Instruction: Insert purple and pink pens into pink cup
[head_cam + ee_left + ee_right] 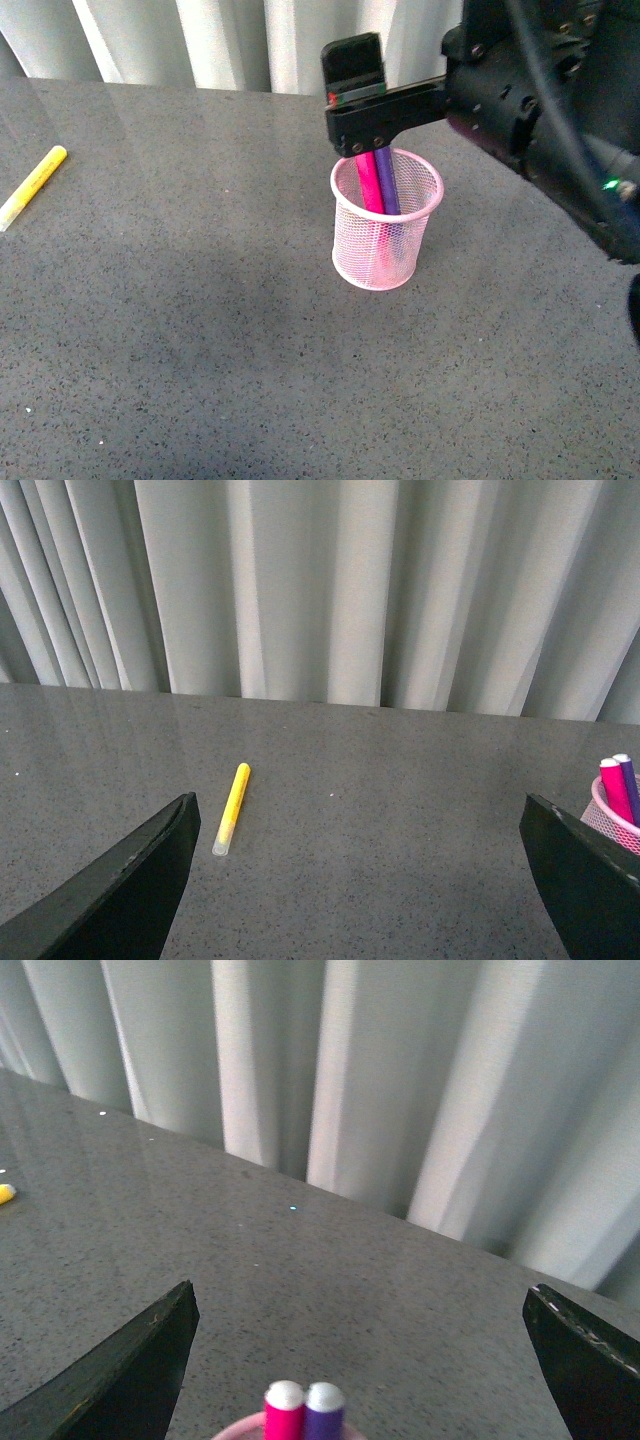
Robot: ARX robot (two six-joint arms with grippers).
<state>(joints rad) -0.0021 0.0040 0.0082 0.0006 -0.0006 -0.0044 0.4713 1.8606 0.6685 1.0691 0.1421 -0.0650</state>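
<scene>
The pink cup (pixel 386 240) stands upright on the grey table, right of middle. The pink pen (pixel 369 183) and the purple pen (pixel 388 185) stand side by side inside it, leaning back, with their whitish caps above the rim. My right gripper (pixel 362 110) hovers just above the pen tops, open and empty. In the right wrist view the pink pen (pixel 284 1410) and the purple pen (pixel 324 1412) rise between the spread jaws of the right gripper (pixel 360 1295), touching neither. My left gripper (pixel 358 802) is open and empty, with the cup (pixel 606 822) at its far right.
A yellow marker (pixel 32 186) lies on the table at the far left; it also shows in the left wrist view (pixel 231 807). White curtains hang behind the table's far edge. The right arm fills the upper right of the front view.
</scene>
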